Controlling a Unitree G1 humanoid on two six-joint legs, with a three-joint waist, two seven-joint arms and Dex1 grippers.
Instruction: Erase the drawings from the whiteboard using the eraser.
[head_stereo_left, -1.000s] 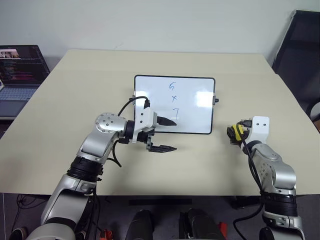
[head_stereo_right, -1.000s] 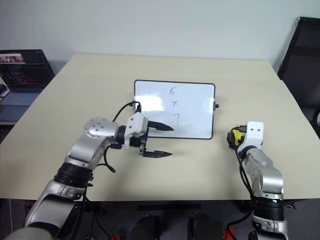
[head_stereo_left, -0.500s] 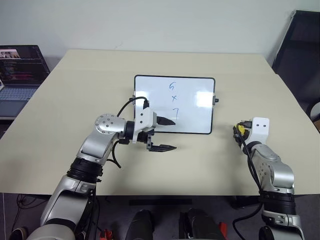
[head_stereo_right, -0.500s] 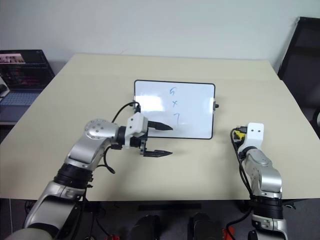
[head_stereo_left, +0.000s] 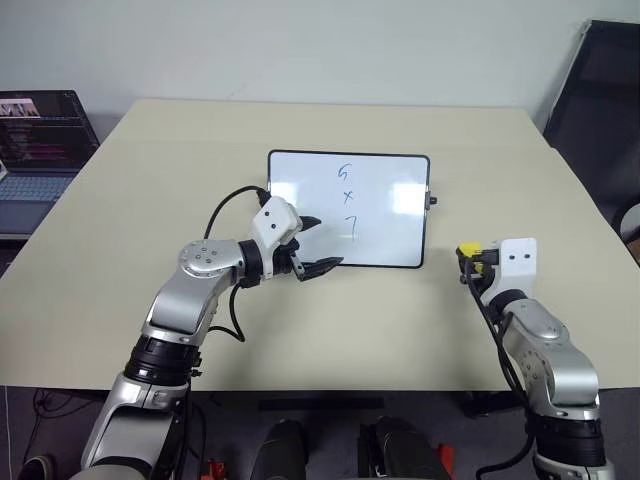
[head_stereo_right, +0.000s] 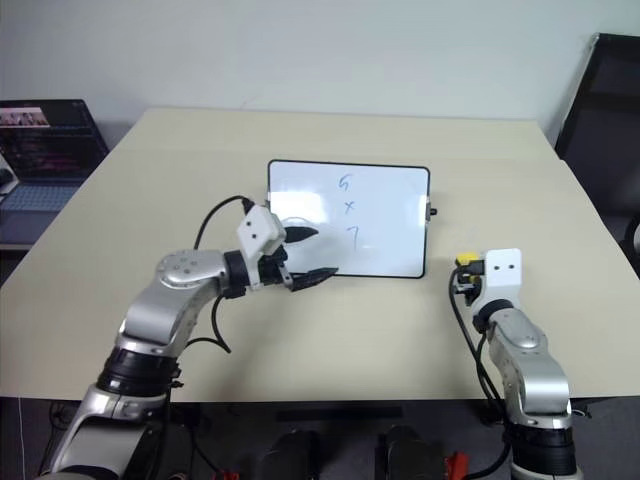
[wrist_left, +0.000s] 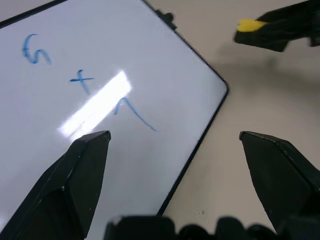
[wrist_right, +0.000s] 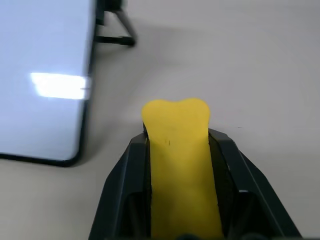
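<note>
- Right gripper (wrist_right: 177, 165) closed on the yellow eraser (wrist_right: 177, 150), clear of the desk (head_stereo_left: 150, 200), just off the right short side of the whiteboard (head_stereo_left: 300, 175); yellow tip protruding past the fingers (wrist_right: 125, 190), pointed forward.
- Left gripper (head_stereo_left: 312, 245) open, jaws spread wide, poised at the near edge of the whiteboard, one finger over the white surface, the other over the frame; contact with the board impossible to confirm.
- Whiteboard propped at a tilt at the middle of the desk; drawings (head_stereo_left: 347, 196) untouched: a "5", an "x" and a "7" in a column right of centre.
- Step in hand, by judgement: eraser secured, carry to the board not yet done; no wiping begun.
- Next move, likely: eraser brought leftward over the frame, tip lowered flat onto the column of marks, then rubbed along it; left gripper probably needed to steady the near edge against sliding.
- Laptop (head_stereo_left: 40, 140) at the far left, well apart, irrelevant.
</note>
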